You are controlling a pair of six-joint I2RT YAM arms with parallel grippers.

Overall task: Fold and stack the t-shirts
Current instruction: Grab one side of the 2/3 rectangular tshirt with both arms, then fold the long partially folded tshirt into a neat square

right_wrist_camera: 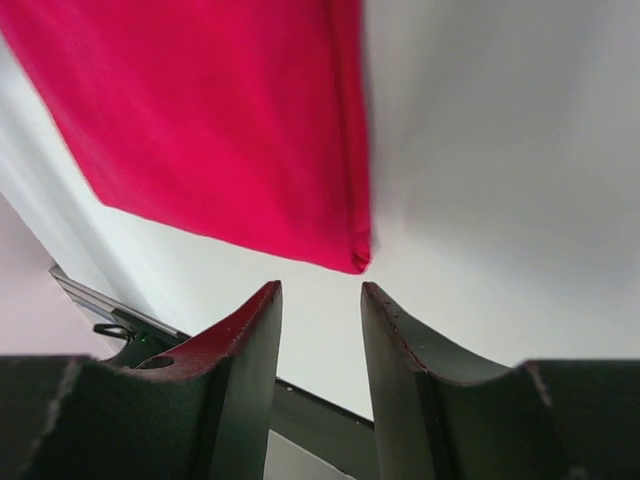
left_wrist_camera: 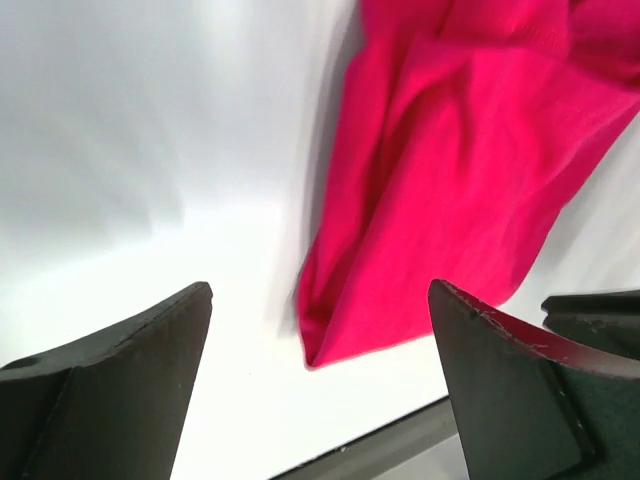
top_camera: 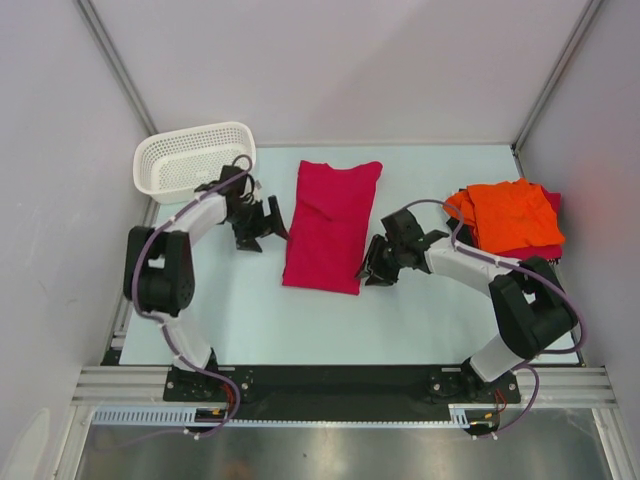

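A crimson t-shirt (top_camera: 332,225) lies folded into a long strip at the table's middle. My left gripper (top_camera: 262,230) hangs just left of it, open. In the left wrist view its fingers (left_wrist_camera: 150,380) stand wide apart with nothing between them, and the shirt's corner (left_wrist_camera: 450,170) lies just ahead. My right gripper (top_camera: 373,270) is at the strip's near right corner, open with a narrow gap (right_wrist_camera: 320,292) and holding nothing; the shirt's corner (right_wrist_camera: 220,130) lies just beyond its tips. An orange t-shirt (top_camera: 510,215) lies folded at the right on another crimson t-shirt (top_camera: 552,250).
A white mesh basket (top_camera: 195,160) stands at the back left, behind the left arm. White walls with metal posts enclose the table on three sides. The black rail with both arm bases (top_camera: 330,385) runs along the near edge.
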